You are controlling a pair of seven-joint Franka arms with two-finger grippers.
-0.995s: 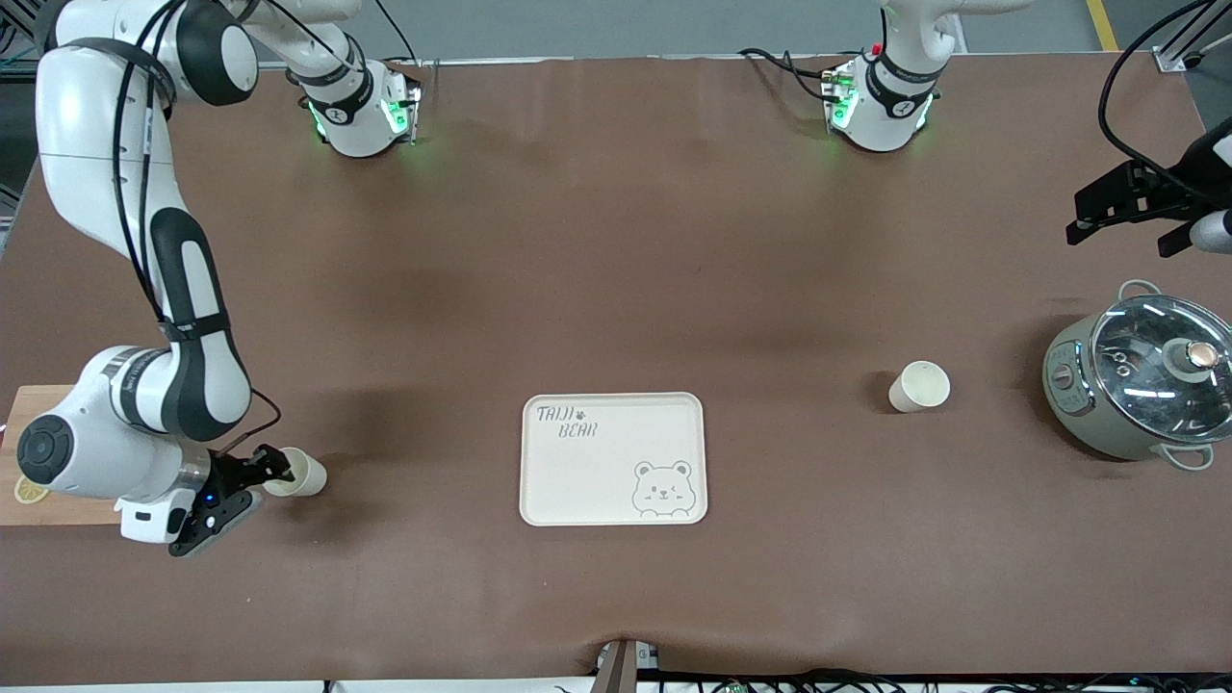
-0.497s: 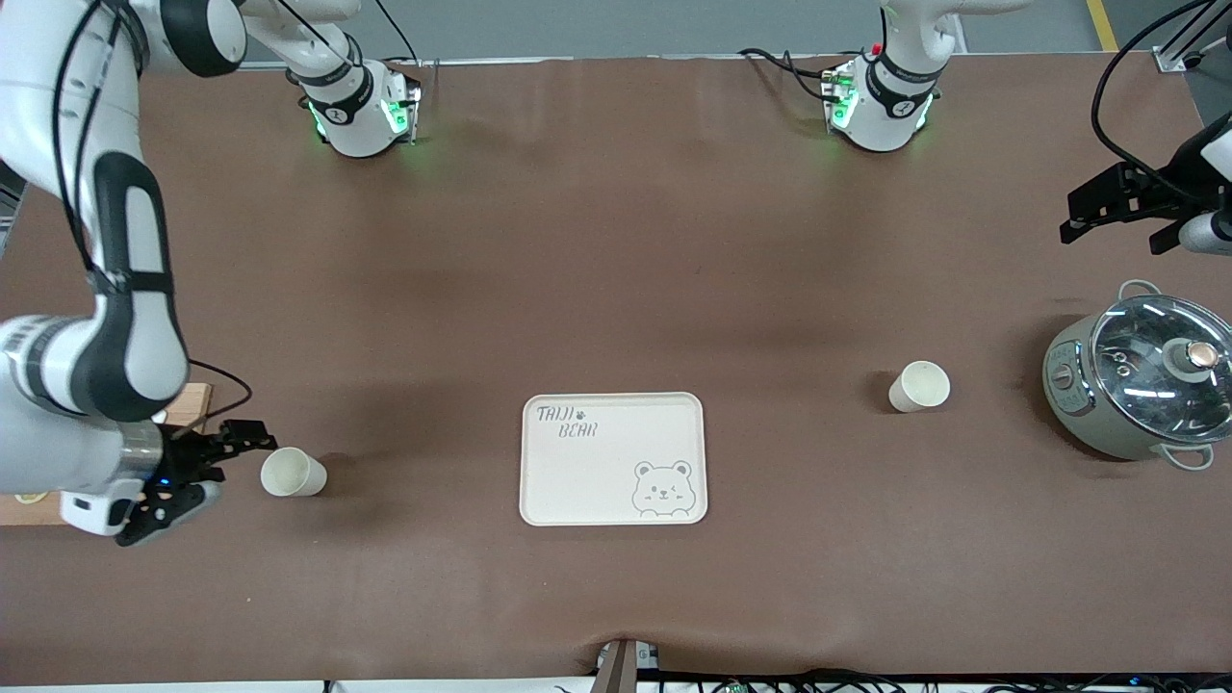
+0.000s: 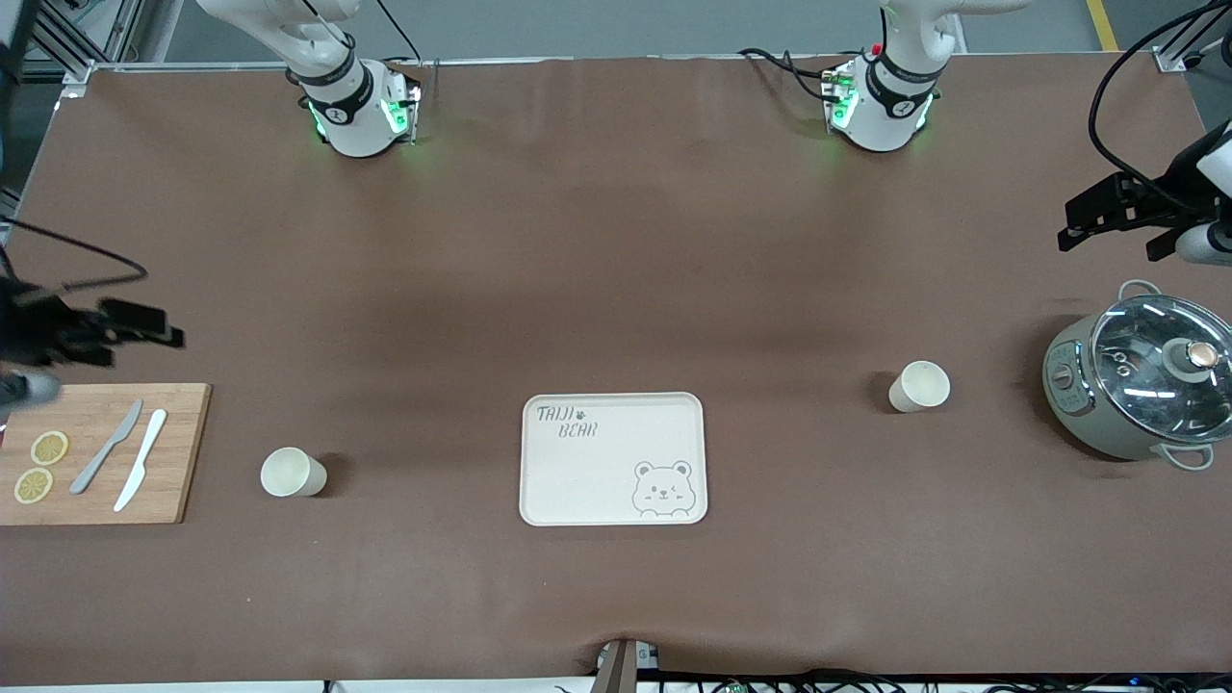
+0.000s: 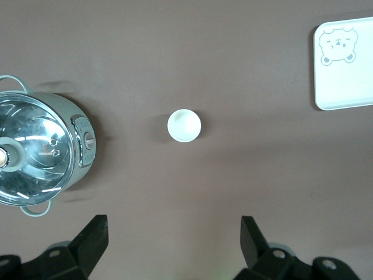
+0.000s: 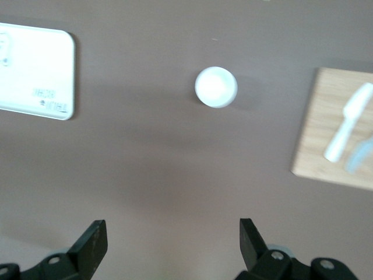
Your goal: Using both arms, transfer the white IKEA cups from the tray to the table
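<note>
Two white IKEA cups stand upright on the brown table. One cup (image 3: 292,473) stands between the bear tray and the cutting board, and shows in the right wrist view (image 5: 216,87). The other cup (image 3: 919,386) stands between the tray and the pot, and shows in the left wrist view (image 4: 185,125). My right gripper (image 3: 135,337) is up in the air at the right arm's end of the table, over the strip beside the cutting board, open and empty (image 5: 172,236). My left gripper (image 3: 1109,241) hangs high over the table near the pot, open and empty (image 4: 173,236).
A cream bear tray (image 3: 613,459) lies mid-table. A lidded pot (image 3: 1145,375) stands at the left arm's end. A wooden cutting board (image 3: 183,452) with two knives and lemon slices lies at the right arm's end.
My right gripper has let go of the cup by the board, risen and drawn back toward its end of the table, uncovering the board. The cup stayed in place. The left gripper barely moved.
</note>
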